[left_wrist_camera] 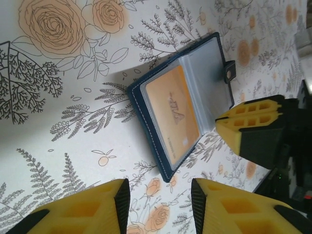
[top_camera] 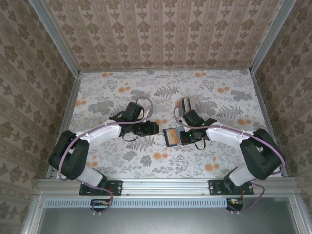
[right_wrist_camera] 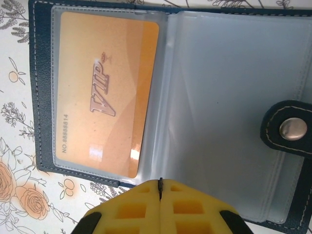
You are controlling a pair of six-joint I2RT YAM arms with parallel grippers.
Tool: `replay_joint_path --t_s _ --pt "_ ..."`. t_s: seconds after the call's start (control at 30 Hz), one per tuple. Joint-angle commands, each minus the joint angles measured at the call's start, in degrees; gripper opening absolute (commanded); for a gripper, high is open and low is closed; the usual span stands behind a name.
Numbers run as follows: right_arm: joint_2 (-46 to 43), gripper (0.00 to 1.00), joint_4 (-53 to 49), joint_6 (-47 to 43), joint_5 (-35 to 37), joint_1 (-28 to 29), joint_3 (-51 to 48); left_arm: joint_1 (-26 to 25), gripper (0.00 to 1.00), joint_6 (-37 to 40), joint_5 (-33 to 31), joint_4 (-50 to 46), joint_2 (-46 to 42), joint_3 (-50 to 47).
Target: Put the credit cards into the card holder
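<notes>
The navy card holder (top_camera: 171, 136) lies open on the flowered table, its snap tab (right_wrist_camera: 292, 129) off to one side. A gold-orange credit card (right_wrist_camera: 105, 92) marked VIP sits inside the left clear pocket (left_wrist_camera: 173, 114). My right gripper (right_wrist_camera: 160, 183) is shut at the holder's near edge, pinching the edge of a clear sleeve leaf that stands slightly raised. Its yellow fingers (left_wrist_camera: 243, 124) meet that leaf's corner. My left gripper (left_wrist_camera: 160, 195) hangs open just left of the holder (left_wrist_camera: 146, 127), with only tablecloth between its fingers. Other credit cards (top_camera: 191, 103) lie stacked behind the right gripper.
The table (top_camera: 122, 161) is bordered by aluminium rails and patterned walls on three sides. Both arms meet near the table's middle, the left gripper (top_camera: 151, 129) and right gripper (top_camera: 184, 137) facing each other across the holder.
</notes>
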Motion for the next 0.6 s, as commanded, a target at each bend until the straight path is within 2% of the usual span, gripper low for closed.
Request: replay_joint_path --t_s 0.0,0.27,0.37,0.4,0.47,0.5,0.57 --pt "-0.90 0.00 -0.45 -2.28 -0.88 0.78 1.63 -0.98 0.42 -4.42 1.06 1.62 -1.05 0.45" --pt "-2.73 0.00 1.81 -0.62 -4.75 0.79 1.51 -5.48 0.44 -8.50 2.13 7.84 6.93 4.87" --pt "-5.46 0.00 1.69 0.99 -2.74 0.74 0.41 -6.90 0.45 -10.17 0.18 8.84 9.04 6.33" --pt "-6.72 0.05 1.54 1.77 -1.48 0.48 -0.28 -7.51 0.45 -10.68 -0.37 8.90 9.66 6.81" --pt "-11.05 0.33 0.88 3.52 1.83 -0.44 -1.88 -8.83 0.45 -11.37 -2.18 7.12 10.92 8.80" --pt "-12.53 0.43 0.03 3.50 2.95 -1.01 -2.39 -9.66 0.45 -11.25 -3.78 5.33 11.30 9.86" --pt "-16.18 0.49 -3.92 3.58 7.51 -3.13 -2.42 -11.68 0.43 -11.73 -8.42 -0.27 12.31 12.80"
